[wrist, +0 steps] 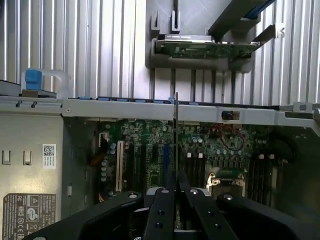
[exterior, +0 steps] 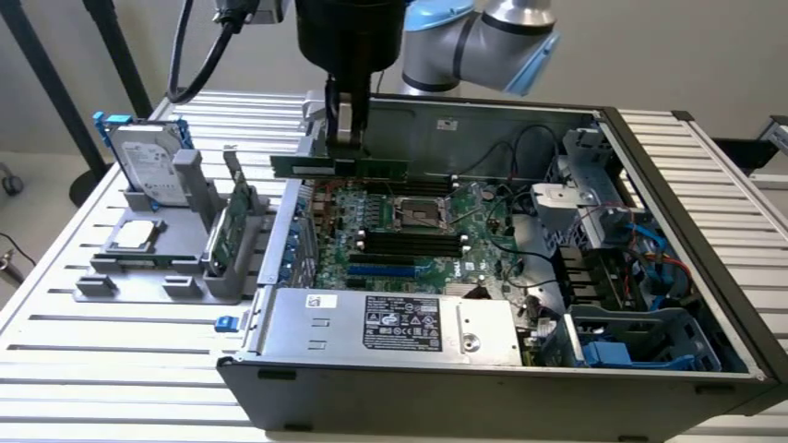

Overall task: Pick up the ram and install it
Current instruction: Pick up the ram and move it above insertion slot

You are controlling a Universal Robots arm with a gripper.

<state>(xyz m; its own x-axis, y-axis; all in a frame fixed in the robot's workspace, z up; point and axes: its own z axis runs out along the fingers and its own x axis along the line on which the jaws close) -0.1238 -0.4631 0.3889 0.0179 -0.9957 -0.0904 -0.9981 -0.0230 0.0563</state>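
— Green stick up there, is that the ram [exterior: 339, 168]?
— Yes. It hangs level over the far part of the motherboard [exterior: 431, 198], above the open computer case [exterior: 493, 388], apart from the black slots [exterior: 407, 242].
— And the gripper [exterior: 349, 146]?
— Closed on the ram's top edge. In the wrist view its fingers [wrist: 161, 210] pinch the stick, seen edge-on.
— Anything outside the case?
— At the exterior view's left, a grey rack [exterior: 136, 277] holds a hard drive [exterior: 148, 166] and a bigger green card [exterior: 243, 217].
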